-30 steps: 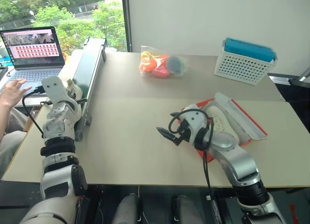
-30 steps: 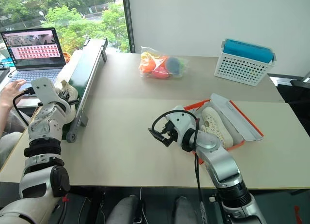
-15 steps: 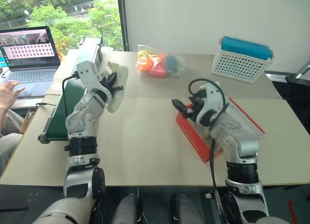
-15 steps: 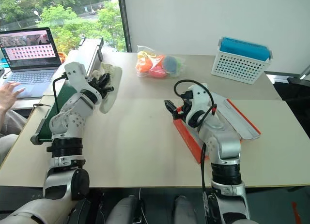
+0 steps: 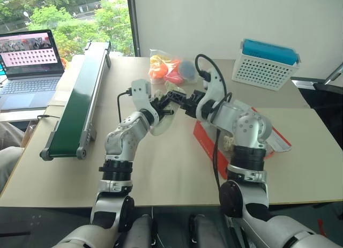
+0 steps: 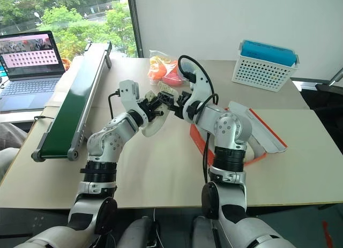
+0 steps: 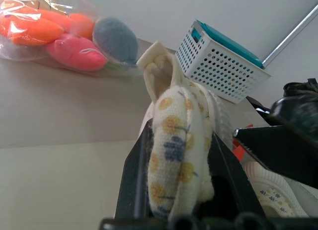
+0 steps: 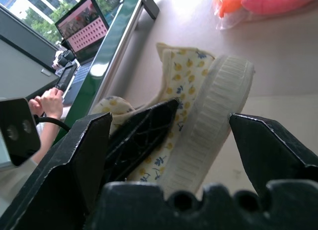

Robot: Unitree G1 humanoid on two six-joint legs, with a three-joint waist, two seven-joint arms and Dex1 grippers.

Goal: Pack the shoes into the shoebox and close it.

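A cream-white shoe (image 5: 162, 119) with a flower-print lining hangs over the middle of the table, and my left gripper (image 7: 179, 140) is shut on its upper edge. From the other side, my right gripper (image 8: 171, 135) is open, one finger on each side of the same shoe's (image 8: 208, 111) ribbed sole end, apart from it. The orange-red shoebox (image 5: 206, 143) lies open on the table under my right arm, its lid (image 5: 274, 135) folded back. The other shoe (image 7: 271, 188) rests inside the box.
A clear bag of colourful balls (image 5: 169, 71) lies at the back, and a white perforated basket (image 5: 266, 63) stands at the back right. A green conveyor belt (image 5: 75, 106) runs along the left. Beyond it a person's hand (image 8: 47, 103) rests at a laptop (image 5: 29, 60).
My left gripper has carried the shoe from beside the conveyor rightward to the table's middle. My right gripper has risen from the box, rolled, and moved in around the shoe.
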